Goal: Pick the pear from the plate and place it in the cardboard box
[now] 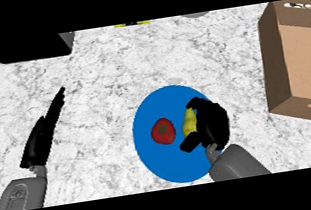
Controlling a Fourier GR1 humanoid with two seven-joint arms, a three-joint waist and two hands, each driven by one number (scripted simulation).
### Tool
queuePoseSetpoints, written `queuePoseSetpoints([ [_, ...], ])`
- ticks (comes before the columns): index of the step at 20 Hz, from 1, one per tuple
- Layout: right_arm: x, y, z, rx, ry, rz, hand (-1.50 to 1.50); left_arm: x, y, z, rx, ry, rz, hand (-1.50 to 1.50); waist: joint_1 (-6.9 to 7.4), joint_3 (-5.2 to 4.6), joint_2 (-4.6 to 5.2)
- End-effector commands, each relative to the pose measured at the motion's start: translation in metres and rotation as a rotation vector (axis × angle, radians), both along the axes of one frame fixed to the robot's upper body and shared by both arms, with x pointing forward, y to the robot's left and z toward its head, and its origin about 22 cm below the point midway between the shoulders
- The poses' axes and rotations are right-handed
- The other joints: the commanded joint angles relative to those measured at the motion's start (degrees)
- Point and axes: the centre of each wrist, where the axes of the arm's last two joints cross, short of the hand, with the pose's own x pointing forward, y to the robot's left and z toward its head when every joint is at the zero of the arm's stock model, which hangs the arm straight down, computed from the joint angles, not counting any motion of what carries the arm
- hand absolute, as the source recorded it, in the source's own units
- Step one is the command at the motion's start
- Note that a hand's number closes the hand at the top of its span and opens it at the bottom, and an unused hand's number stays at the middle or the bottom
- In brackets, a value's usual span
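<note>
**Inspector:** Head view, the only one supplied. Where is the pear?

**Assistant:** The pear (pixel 189 122) lies on the blue plate (pixel 159 163), right of the plate's centre. Its long axis runs roughly away from the robot, so it reads as near vertical in this view. A red fruit (pixel 163 131) sits just beside it on the left, with a narrow gap between them.

**Inspector:** State of the right hand?

**Assistant:** The right hand (pixel 211 123) is over the plate's right half and hard against the pear's right flank. Its fingers curve round the far end of the pear and the thumb comes in at the near end, so it is closed round the fruit along its length. Only the pear's left side shows. I cannot tell whether it has left the plate.

**Inspector:** And the left hand?

**Assistant:** The left hand (pixel 42 136) is held at the left of the view above the worktop (pixel 109 73), fingers straight. It is well apart from the plate and holds nothing.

**Inspector:** Which relation governs the next move?

**Assistant:** The cardboard box (pixel 297 55) stands to the right of the hand and somewhat further from the robot, with its open top facing up. The right hand is by far the nearer to it. In my judgement, the carry goes rightward and away, and must rise enough to clear the box's near wall. The red fruit sits on the opposite side, out of that path.
</note>
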Motion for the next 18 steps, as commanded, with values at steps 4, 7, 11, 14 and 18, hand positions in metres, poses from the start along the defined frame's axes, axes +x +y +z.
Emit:
queuePoseSetpoints([
  [4,0.011,0.003,-0.011,-0.147,-0.122,-0.017,1.5,-0.007,0.005,0.0,0.007,-0.008,0.013,0.0,0.35,0.35,0.74],
  [7,0.003,0.002,-0.016,-0.17,-0.156,-0.044,1.5,-0.001,0.005,0.005,0.004,-0.004,0.019,0.0,0.2,0.35,0.69],
  [11,0.033,-0.022,0.012,-0.264,-0.111,0.061,1.5,-0.002,0.003,0.005,0.015,-0.006,0.004,0.0,0.32,0.35,0.8],
  [14,0.067,-0.042,0.042,-0.36,-0.033,0.238,1.5,0.002,-0.013,0.005,-0.006,-0.016,-0.015,0.0,1.28,0.34,1.1],
  [18,0.089,-0.057,0.059,-0.428,-0.024,0.338,1.5,-0.003,0.011,0.0,0.001,-0.001,-0.01,0.0,0.62,0.34,0.87],
])
